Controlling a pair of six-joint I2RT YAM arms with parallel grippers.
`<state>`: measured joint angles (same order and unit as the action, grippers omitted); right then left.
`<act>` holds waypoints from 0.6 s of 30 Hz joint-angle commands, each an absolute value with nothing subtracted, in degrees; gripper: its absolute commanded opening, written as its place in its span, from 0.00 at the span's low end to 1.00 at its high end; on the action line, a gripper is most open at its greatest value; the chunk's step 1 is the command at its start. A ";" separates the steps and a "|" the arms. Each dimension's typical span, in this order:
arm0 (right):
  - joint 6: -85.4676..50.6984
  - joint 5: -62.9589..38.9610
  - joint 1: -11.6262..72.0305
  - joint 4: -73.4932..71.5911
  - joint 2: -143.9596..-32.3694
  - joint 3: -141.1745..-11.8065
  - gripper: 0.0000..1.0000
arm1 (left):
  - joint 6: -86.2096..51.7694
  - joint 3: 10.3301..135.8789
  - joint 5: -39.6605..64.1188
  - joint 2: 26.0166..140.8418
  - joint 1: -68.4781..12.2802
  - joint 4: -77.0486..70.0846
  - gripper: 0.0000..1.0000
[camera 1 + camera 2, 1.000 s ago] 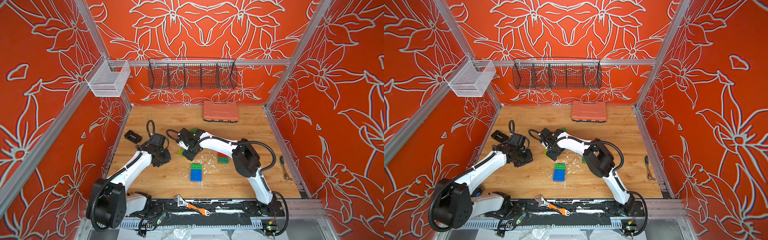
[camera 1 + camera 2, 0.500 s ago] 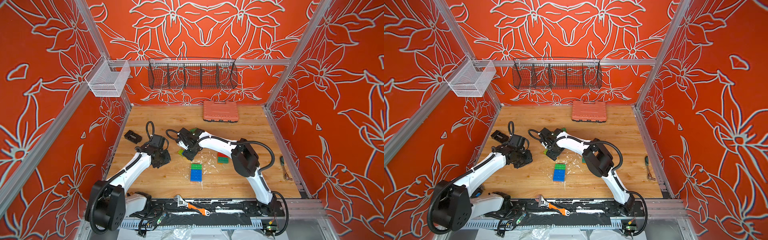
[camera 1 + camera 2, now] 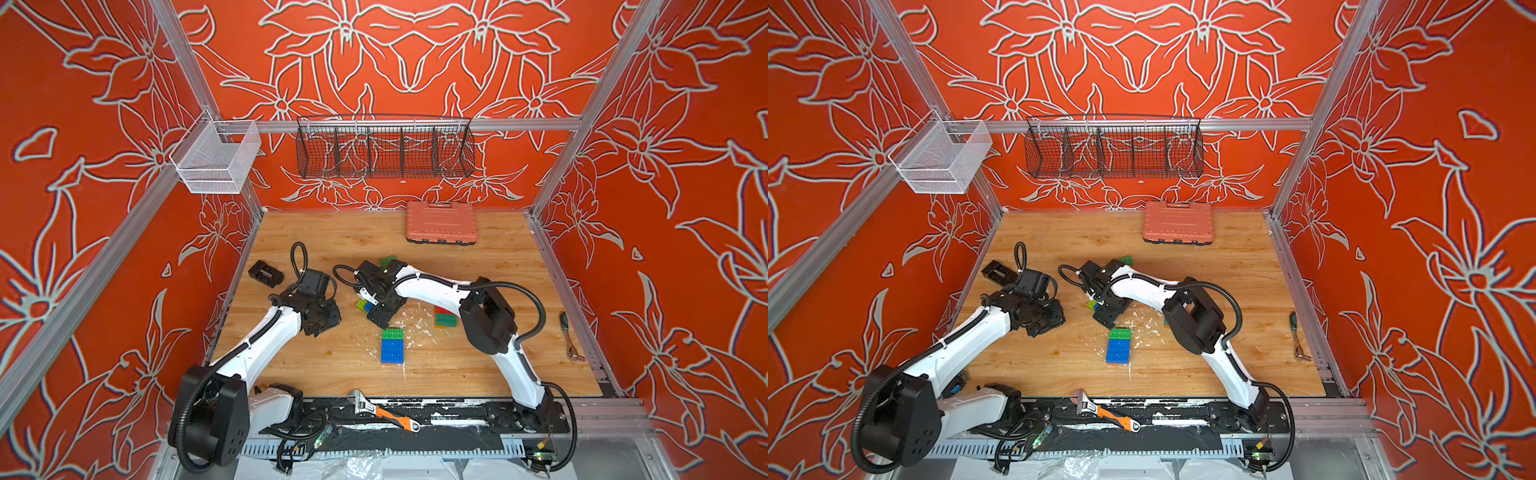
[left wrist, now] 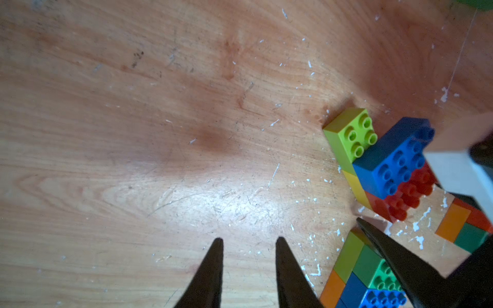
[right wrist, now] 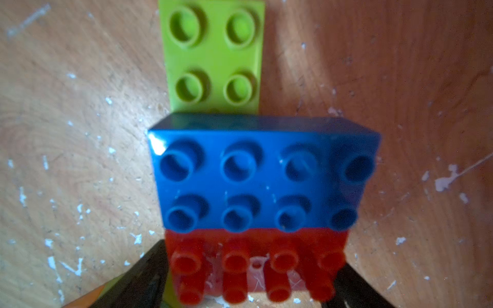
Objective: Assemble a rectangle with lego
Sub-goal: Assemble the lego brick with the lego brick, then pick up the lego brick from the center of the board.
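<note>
On the wooden table a lime brick (image 5: 213, 56), a blue brick (image 5: 261, 173) and a red brick (image 5: 253, 256) are joined in a small lego cluster (image 3: 363, 305). My right gripper (image 5: 253, 256) points down over it, open, with a finger at each end of the red brick. In the left wrist view the same cluster (image 4: 394, 160) lies to one side. My left gripper (image 4: 248, 240) is open over bare wood, holding nothing. A green-and-blue lego block (image 3: 392, 345) lies nearer the front in both top views. A red, green and orange stack (image 3: 445, 318) sits by the right arm.
A salmon ribbed case (image 3: 441, 222) lies at the back. A small black part (image 3: 266, 273) sits at the left edge and a ratchet tool (image 3: 569, 336) at the right edge. An orange-handled wrench (image 3: 384, 415) rests on the front rail. A wire basket (image 3: 384, 151) hangs on the back wall.
The right gripper's jaws have spread wider around the red brick. Both arms stand almost where they were, and no brick has visibly shifted.
</note>
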<state>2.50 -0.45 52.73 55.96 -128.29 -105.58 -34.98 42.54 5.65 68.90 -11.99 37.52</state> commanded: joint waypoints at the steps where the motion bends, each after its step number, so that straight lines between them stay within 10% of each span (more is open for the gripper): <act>1: 2.55 -0.47 53.09 58.17 -127.73 -105.89 0.92 | -35.16 43.77 4.92 68.21 -11.60 38.85 0.34; 18: -15.77 1.68 41.20 60.54 -132.39 -131.75 0.84 | -29.62 51.70 11.40 77.57 -2.88 37.31 0.38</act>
